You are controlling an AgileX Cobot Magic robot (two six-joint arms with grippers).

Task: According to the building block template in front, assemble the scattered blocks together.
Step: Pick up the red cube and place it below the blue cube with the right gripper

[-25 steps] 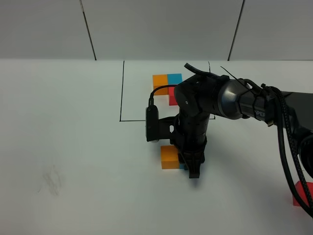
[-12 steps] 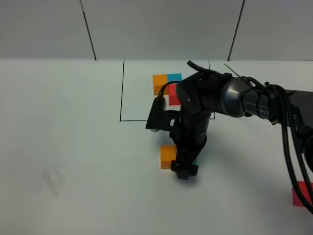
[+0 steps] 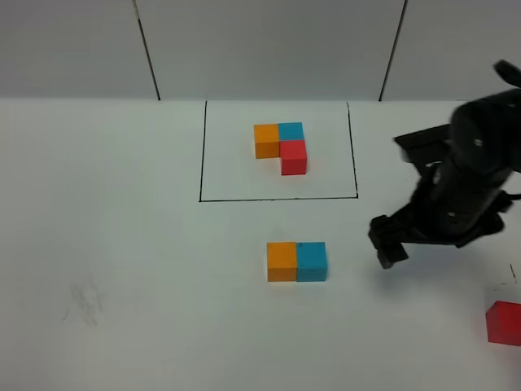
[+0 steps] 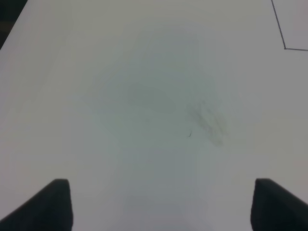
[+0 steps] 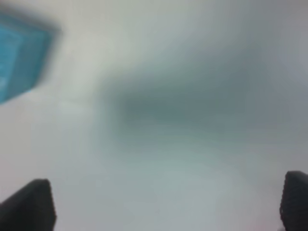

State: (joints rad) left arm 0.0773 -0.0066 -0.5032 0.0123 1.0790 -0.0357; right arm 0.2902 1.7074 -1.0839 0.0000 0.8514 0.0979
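- Since a second ago the right arm has pulled away from the two joined cubes and swung off to the right of the exterior high view; the cyan-blue cube it was covering then now sits uncovered.
- Exterior high view: the orange cube and the cyan-blue cube lie side by side and touching on the white worktop, orange on the left. They sit on the near side of the black outline.
- Inside that outline is the building block template: orange and cyan-blue in a row, with red against the near side of the cyan-blue one.
- The right gripper hangs to the right of the cyan-blue cube, apart from it and touching no block. This view does not show how far its fingers are spread.
- The red cube lies alone near the right edge, well apart from the joined pair and nearer the camera than the gripper.
- Left wrist view: the left gripper has its two dark fingers spread wide with only bare worktop between them. A faint grey smudge marks the surface ahead, and one corner of the outline shows at the frame's edge. No block appears.
- Right wrist view: the picture is blurred. The right gripper's fingers stand far apart with nothing between them, and the cyan-blue cube lies off to one side ahead, clear of both fingers.
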